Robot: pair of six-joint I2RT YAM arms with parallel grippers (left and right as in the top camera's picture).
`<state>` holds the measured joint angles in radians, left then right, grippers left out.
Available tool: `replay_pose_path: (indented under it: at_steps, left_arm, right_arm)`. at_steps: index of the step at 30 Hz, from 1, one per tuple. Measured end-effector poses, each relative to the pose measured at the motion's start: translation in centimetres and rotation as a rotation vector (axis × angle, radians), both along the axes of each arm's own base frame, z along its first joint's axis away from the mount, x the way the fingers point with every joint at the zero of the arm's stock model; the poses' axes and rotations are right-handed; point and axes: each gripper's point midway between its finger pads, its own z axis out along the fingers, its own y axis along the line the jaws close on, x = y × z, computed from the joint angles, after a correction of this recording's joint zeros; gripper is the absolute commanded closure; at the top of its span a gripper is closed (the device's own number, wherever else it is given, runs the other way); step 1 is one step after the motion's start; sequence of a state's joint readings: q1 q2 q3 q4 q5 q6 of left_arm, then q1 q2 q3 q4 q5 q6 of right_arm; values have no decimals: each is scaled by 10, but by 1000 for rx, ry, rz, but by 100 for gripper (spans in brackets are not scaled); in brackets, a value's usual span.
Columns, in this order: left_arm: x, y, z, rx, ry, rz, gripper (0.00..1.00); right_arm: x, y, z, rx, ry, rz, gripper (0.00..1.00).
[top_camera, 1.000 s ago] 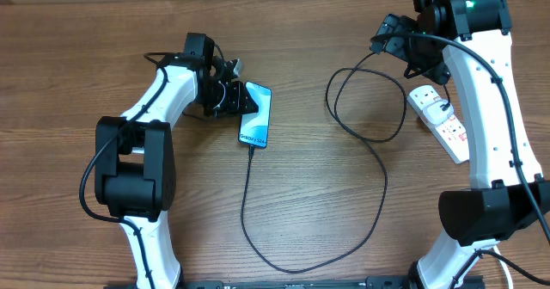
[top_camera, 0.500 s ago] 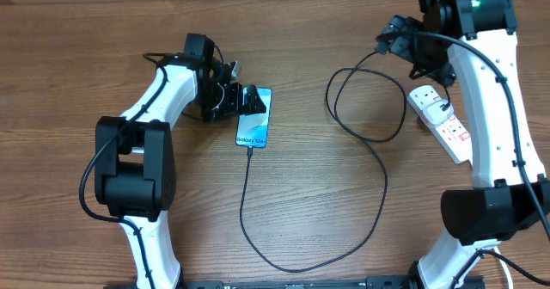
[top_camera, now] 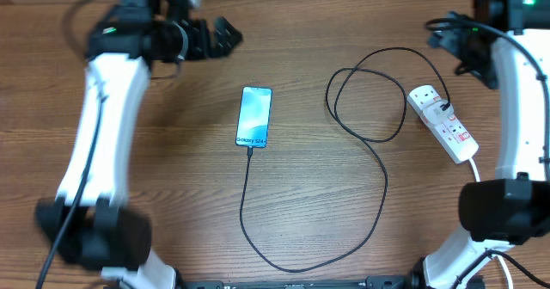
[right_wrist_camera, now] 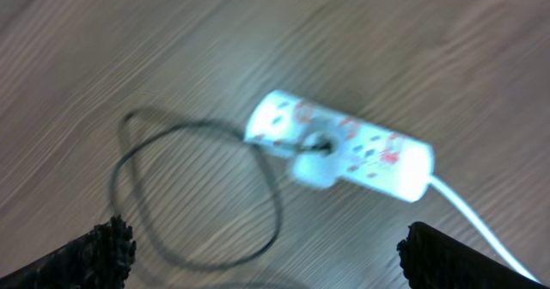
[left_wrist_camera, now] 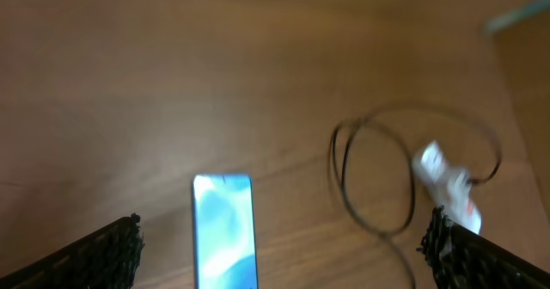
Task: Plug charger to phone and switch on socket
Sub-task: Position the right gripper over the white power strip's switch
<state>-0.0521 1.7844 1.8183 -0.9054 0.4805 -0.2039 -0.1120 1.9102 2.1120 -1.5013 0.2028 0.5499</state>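
Looks like the thin black charger cable (top_camera: 243,205) is plugged into the slim blue-screen phone (top_camera: 254,115), bottom end. White power strip socket (top_camera: 443,126), far right of phone: can't tell if switched on. Left gripper (top_camera: 228,33) up-left of phone & right gripper (right_wrist_camera: 268,246) far right of it: both wide open, empty.

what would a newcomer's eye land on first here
The bright blue phone lies mid-table, with the black charger looping from its near end to the white socket on the right. The left gripper and right gripper hover open near the far edge, holding nothing.
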Motion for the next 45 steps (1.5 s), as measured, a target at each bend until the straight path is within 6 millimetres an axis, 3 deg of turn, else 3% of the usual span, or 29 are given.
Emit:
replay_pose_path:
  at_steps: [4, 6, 8, 15, 22, 34, 41, 45]
  left_arm:
    - [-25, 29, 72, 54, -163, 124, 0]
    - [-37, 42, 93, 98, -210, 184, 0]
    - [-45, 52, 99, 136, -220, 231, 0]
    - [-46, 69, 76, 211, -132, 303, 0]
    - [-44, 72, 69, 227, -115, 314, 0]
    - [-43, 74, 67, 233, -109, 318, 0]
    - [-43, 74, 67, 233, -109, 318, 0]
    - [-42, 74, 66, 235, -109, 319, 0]
  right_arm:
    - [-17, -47, -25, -1, 59, -119, 0]
    - [-30, -74, -45, 6, 100, -189, 0]
    - [-37, -85, -54, 11, 118, -220, 0]
    - [-65, -114, -100, 31, 198, -307, 0]
    - [-68, -106, -144, 79, 224, -193, 0]
    - [-45, -115, -173, 30, 115, -140, 1]
    - [-62, -109, -202, 34, 158, -135, 0]
    - [-64, -108, -203, 34, 165, -122, 0]
